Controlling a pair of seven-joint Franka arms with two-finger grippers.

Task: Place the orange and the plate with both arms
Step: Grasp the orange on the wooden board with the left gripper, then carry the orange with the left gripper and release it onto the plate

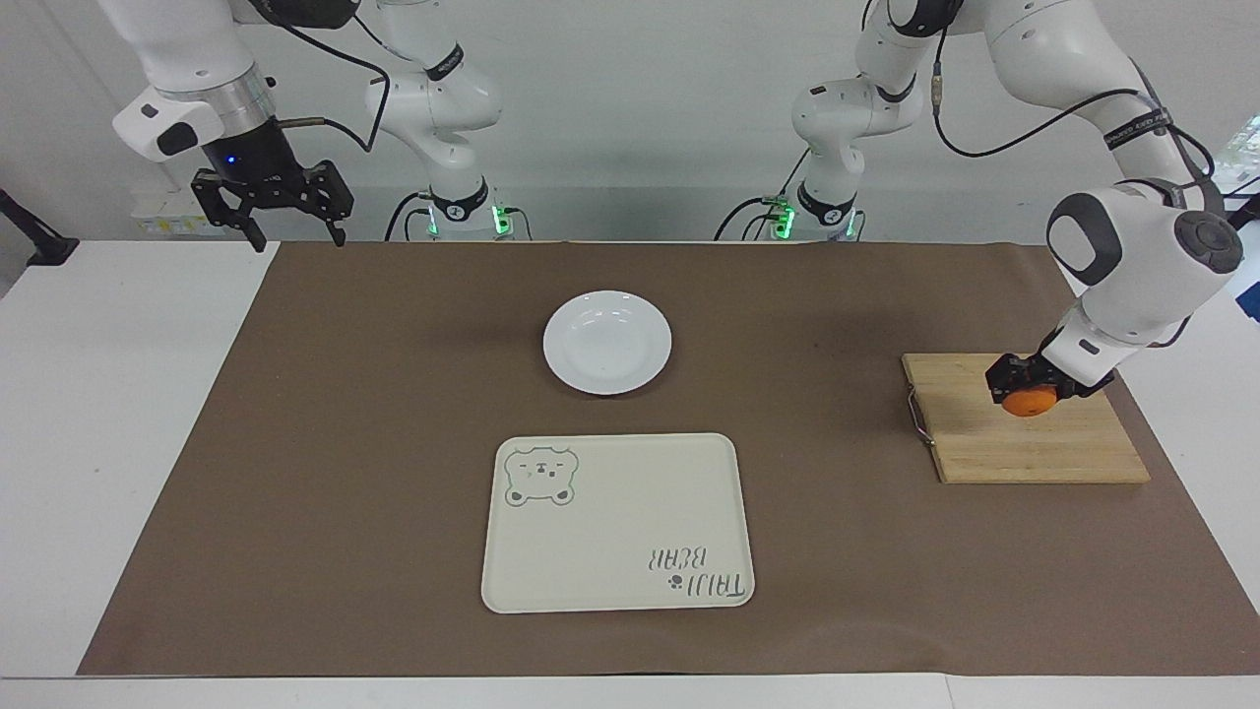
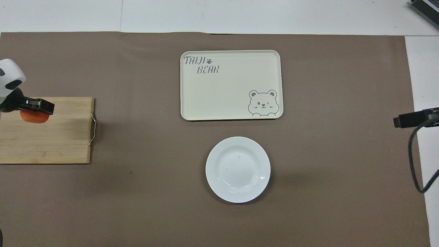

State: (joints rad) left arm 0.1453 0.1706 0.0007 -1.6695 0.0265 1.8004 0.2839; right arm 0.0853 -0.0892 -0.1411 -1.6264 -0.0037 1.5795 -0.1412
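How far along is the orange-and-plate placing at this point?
Early. In hand: the left gripper is shut on the orange, just over the wooden board. Left: the plate sits untouched beside the bare tray; the right gripper waits open.

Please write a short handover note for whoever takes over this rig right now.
Left gripper: shut on the orange, lifted just over the wooden board at the left arm's end of the table.
Right gripper: open, waiting above the right arm's end.
Plate: on the mat, nearer the robots than the bear tray; both bare.
Done: orange grasped.
Left: placing the orange and the plate.
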